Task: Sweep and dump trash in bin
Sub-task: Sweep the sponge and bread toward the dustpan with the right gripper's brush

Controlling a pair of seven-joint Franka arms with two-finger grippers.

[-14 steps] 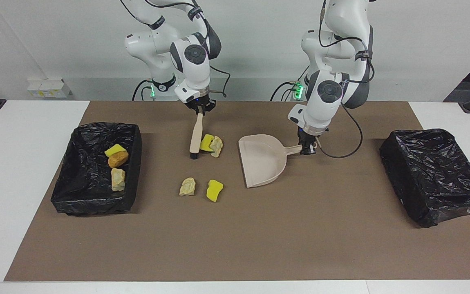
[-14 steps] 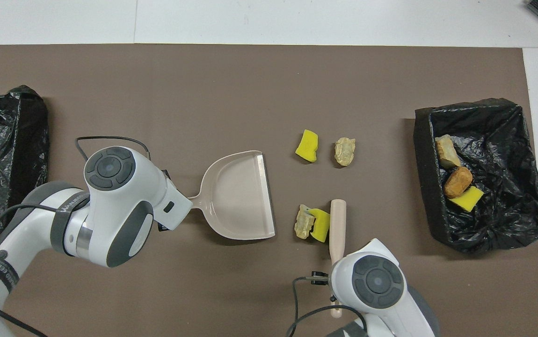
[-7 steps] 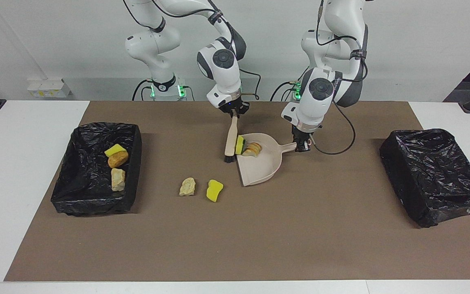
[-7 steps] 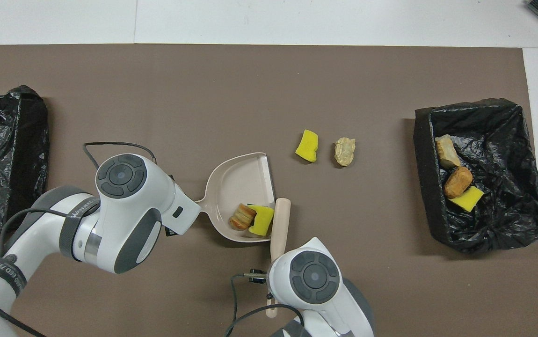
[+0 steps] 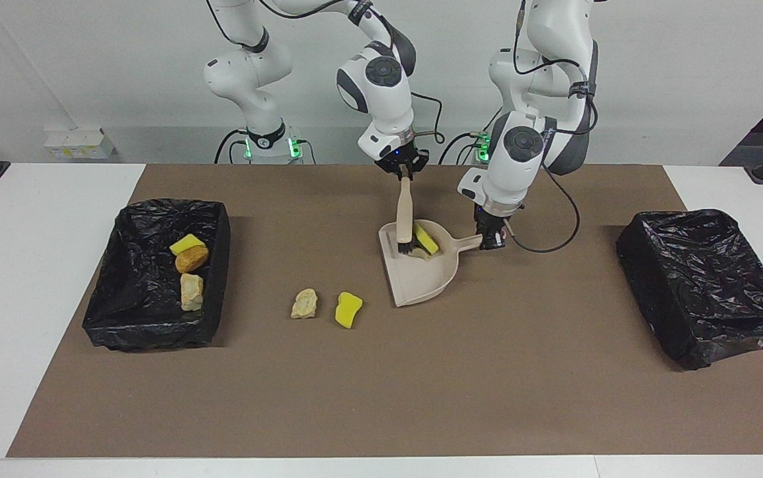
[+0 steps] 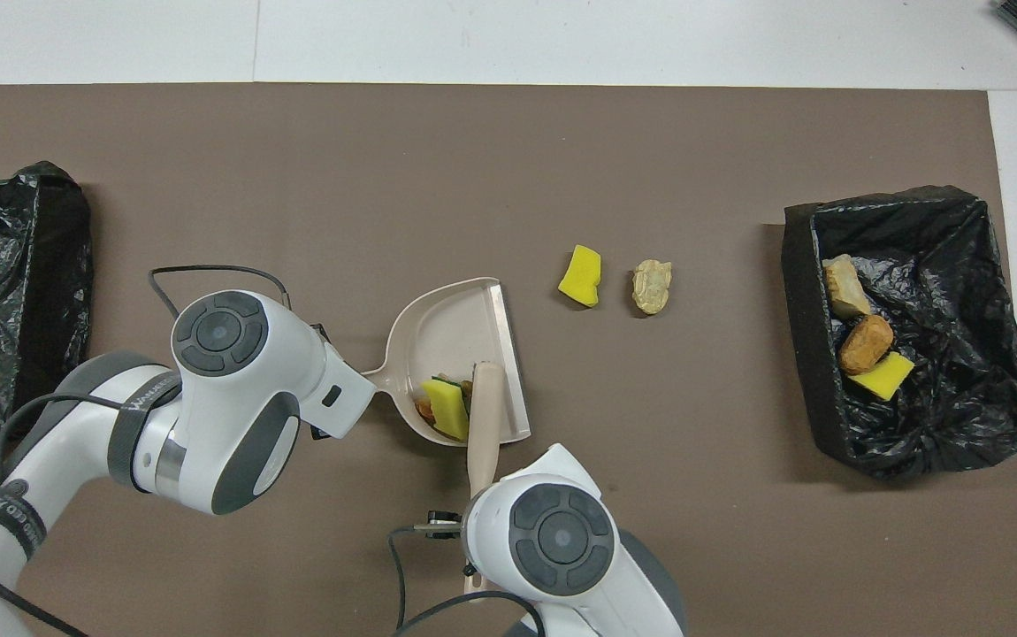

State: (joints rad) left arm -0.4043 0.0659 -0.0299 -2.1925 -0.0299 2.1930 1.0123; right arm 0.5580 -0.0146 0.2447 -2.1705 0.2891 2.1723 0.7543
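My right gripper (image 5: 406, 175) is shut on the handle of the beige brush (image 5: 405, 212), whose bristles stand inside the beige dustpan (image 5: 421, 282). My left gripper (image 5: 491, 240) is shut on the dustpan's handle. In the pan, against the bristles, lie a yellow sponge bit (image 5: 426, 239) and an orange-brown chunk that is mostly hidden. In the overhead view both wrists cover their grippers; the brush (image 6: 484, 416), the pan (image 6: 447, 323) and the sponge bit (image 6: 445, 409) show. Two pieces of trash lie loose on the mat: a beige chunk (image 5: 304, 303) and a yellow sponge bit (image 5: 347, 309).
A black-lined bin (image 5: 149, 335) at the right arm's end of the table holds a yellow bit (image 5: 187, 243), an orange-brown lump (image 5: 192, 259) and a beige chunk (image 5: 190, 291). A second black-lined bin (image 5: 706, 285) stands at the left arm's end.
The right arm has swept the sponge bit and the chunk along the mat into the dustpan, and the brush head now stands inside it. The left arm has shifted the pan slightly toward the brush.
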